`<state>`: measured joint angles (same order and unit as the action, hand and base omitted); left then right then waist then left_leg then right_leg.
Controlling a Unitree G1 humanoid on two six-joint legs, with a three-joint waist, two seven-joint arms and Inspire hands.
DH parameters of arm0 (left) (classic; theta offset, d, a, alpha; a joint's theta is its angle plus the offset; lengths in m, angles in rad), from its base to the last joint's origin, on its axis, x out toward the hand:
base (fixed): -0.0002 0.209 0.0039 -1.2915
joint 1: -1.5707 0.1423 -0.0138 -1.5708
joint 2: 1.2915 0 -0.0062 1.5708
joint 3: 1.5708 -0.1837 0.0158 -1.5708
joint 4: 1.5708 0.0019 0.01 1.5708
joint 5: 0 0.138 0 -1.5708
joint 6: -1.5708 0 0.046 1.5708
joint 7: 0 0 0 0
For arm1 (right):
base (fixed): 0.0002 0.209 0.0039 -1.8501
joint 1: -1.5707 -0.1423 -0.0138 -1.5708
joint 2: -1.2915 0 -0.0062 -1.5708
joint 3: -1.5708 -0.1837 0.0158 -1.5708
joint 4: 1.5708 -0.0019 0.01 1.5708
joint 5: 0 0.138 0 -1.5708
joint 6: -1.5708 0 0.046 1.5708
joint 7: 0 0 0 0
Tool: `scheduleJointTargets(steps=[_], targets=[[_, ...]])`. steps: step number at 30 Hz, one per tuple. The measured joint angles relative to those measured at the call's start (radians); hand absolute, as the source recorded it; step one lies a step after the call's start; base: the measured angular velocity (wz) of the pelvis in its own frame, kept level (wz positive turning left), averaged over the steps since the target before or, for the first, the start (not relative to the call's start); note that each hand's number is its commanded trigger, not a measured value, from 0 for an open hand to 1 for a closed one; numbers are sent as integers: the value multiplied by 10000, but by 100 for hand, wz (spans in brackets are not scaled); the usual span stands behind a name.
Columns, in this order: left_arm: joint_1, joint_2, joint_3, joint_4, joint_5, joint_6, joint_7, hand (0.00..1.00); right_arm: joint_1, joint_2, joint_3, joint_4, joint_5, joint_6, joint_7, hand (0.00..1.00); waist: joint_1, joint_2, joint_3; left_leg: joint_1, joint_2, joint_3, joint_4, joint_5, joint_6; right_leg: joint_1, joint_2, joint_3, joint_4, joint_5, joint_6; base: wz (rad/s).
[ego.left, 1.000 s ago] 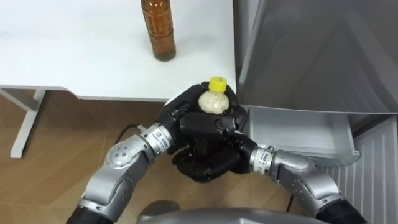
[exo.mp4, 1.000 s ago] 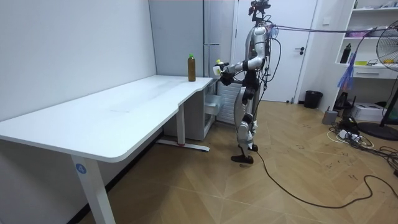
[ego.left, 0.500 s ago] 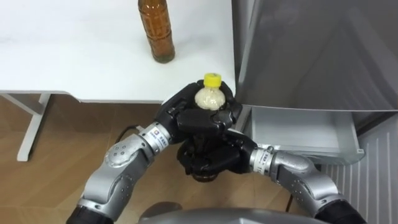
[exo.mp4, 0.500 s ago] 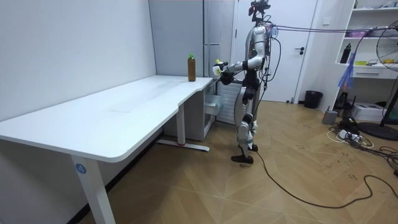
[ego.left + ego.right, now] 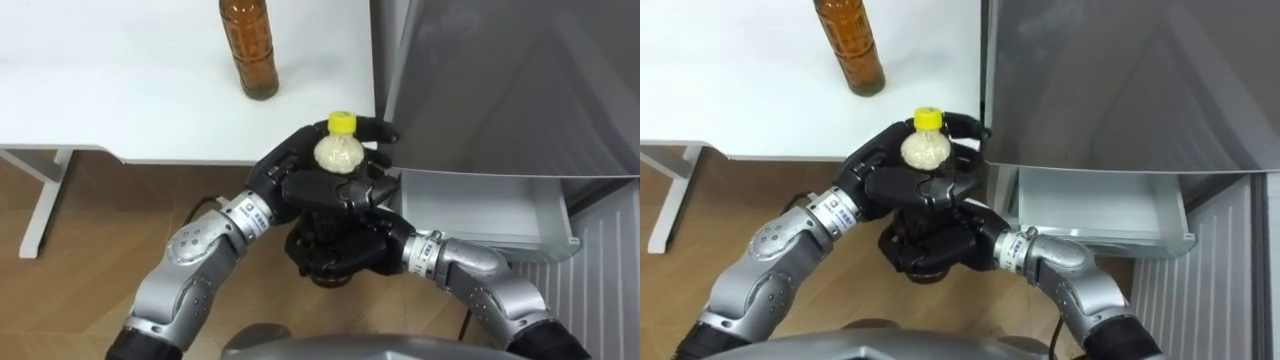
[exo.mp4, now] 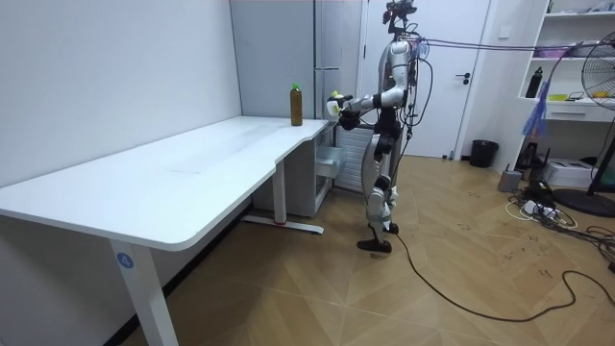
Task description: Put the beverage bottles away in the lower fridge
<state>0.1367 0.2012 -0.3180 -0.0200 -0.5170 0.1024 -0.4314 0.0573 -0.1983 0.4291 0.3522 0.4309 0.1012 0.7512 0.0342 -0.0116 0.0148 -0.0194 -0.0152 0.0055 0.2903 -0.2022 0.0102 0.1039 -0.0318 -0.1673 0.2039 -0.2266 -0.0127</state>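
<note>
Nearest, the right hand (image 5: 345,250) cups the lower part of the pale bottle (image 5: 338,153), fingers curled round it. The left hand (image 5: 295,185) wraps the bottle's shoulder just below the yellow cap (image 5: 342,123). The bottle stands upright between them, over the wooden floor (image 5: 90,230), just short of the table edge. It looks like smooth, thin plastic, full and fairly heavy, so it may slip or dent; the body below the shoulder seems the best place to hold. To its right is the open fridge drawer (image 5: 480,210). Farther off, a brown bottle (image 5: 250,50) stands on the white table (image 5: 120,80), with the grey fridge (image 5: 500,80) to the right.
</note>
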Motion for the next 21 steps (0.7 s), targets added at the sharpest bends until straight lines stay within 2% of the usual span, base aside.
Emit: scheduleJointTargets(steps=[13, 19, 21], targets=[[-86, -8, 155, -300, 113, 2, 200, 0, 1, 33, -29, -52, -7, -1, -84, 100, -13, -21, 13, 30, 18, 163, -75, 0, 0, 3, 0, 41, -1, 0, 0, -1], [-102, -23, 420, -1156, 203, -9, 593, 0, 1, 37, -116, -109, -75, -35, -88, 100, -18, -77, 56, 223, 23, 169, -102, 0, 0, 140, -3, 19, -7, -1, 1, 0], [-109, -31, 532, -1670, 197, -134, 743, 0, 3, 9, -143, -113, -80, -35, -91, 100, 18, -81, 58, 225, 20, 169, -142, 0, 1, 170, -1, 36, 0, 0, 1, 0]])
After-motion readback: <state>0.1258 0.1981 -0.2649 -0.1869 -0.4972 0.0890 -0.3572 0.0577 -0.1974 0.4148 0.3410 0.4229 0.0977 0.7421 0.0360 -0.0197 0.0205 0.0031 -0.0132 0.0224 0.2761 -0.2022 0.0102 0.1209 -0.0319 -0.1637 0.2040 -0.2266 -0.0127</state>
